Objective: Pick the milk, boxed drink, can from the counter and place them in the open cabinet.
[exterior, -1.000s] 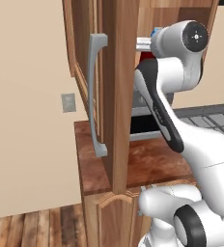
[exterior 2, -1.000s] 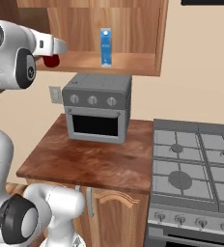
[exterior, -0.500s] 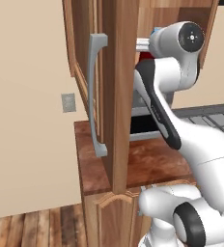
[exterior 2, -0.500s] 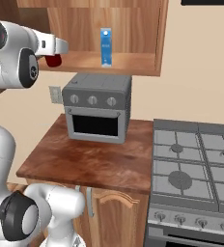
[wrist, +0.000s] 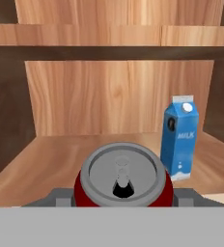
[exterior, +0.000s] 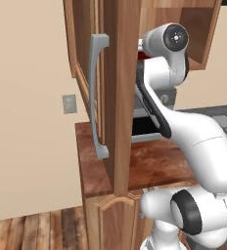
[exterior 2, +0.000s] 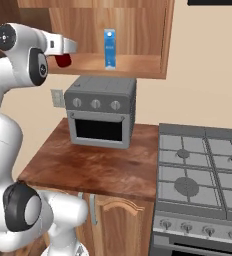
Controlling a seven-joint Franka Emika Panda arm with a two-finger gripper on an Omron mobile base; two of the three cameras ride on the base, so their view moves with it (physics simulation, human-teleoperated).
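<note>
My gripper (exterior 2: 63, 58) is shut on the can (exterior 2: 63, 61), a red cylinder whose silver top (wrist: 122, 172) fills the lower middle of the hand view, with a grey finger on each side. I hold it at the left front of the open cabinet's shelf (exterior 2: 138, 65); whether it touches the wood I cannot tell. The milk (exterior 2: 109, 48), a blue gable-topped carton, stands upright on that shelf. In the hand view the milk (wrist: 180, 139) is ahead and to the right of the can. The boxed drink is out of view.
The cabinet door (exterior: 120, 97) stands open to my arm's left, with its grey bar handle (exterior: 97, 97). Below the shelf a grey toaster oven (exterior 2: 102, 111) sits on the counter (exterior 2: 83, 167). A gas stove (exterior 2: 203, 170) lies to the right.
My hand has carried the can a little further in towards the cabinet shelf. The milk has stayed where it was.
</note>
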